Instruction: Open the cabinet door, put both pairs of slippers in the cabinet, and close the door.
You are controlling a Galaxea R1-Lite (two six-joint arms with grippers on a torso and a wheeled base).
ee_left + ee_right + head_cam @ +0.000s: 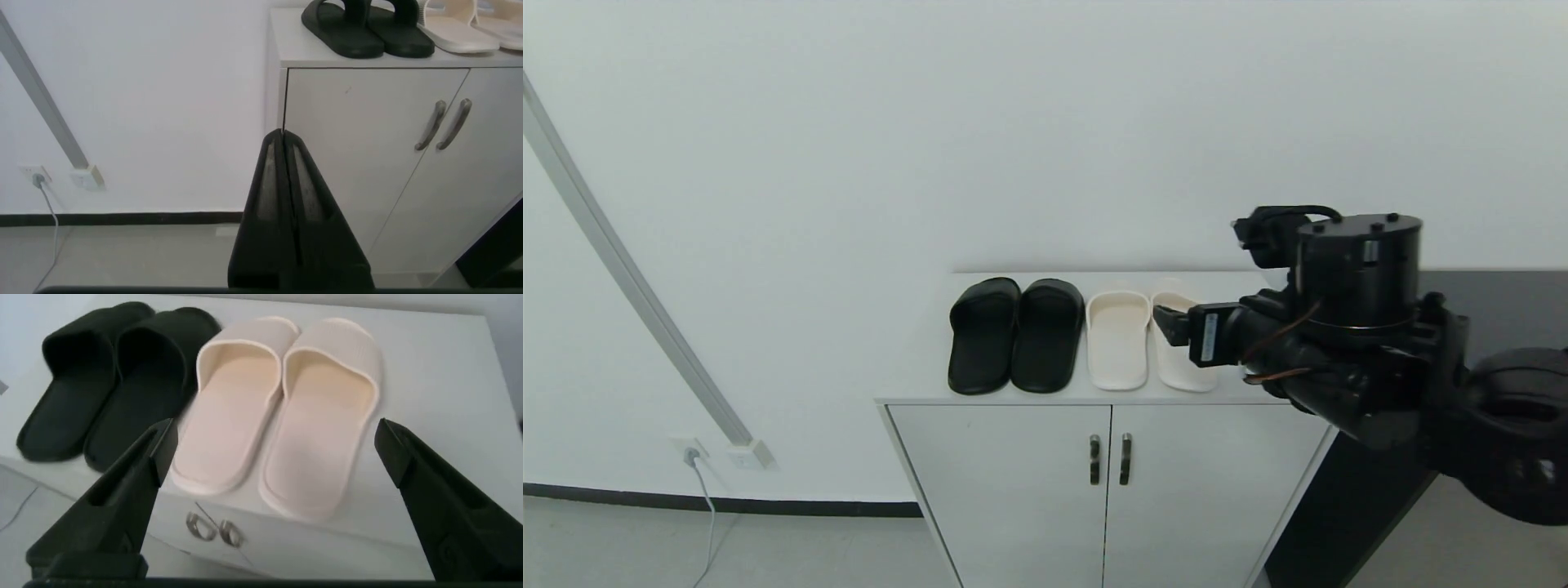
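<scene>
A white two-door cabinet [1013, 490] stands against the wall, both doors shut, with paired handles [1110, 459] at the centre seam. On its top lie a black pair of slippers [1015, 335] and a white pair of slippers [1119, 339] side by side. My right gripper [1168, 325] hovers open above the rightmost white slipper, covering part of it. In the right wrist view its fingers [122, 498] spread wide over the white pair [278, 416], beside the black pair [106, 380]. My left gripper [283, 137] is shut on nothing, out of the head view.
A slanted grey conduit [621, 261] runs down the wall to a socket with a plugged cable [692, 453] left of the cabinet. A dark panel [1347, 514] adjoins the cabinet's right side. Open floor lies before and left of the cabinet.
</scene>
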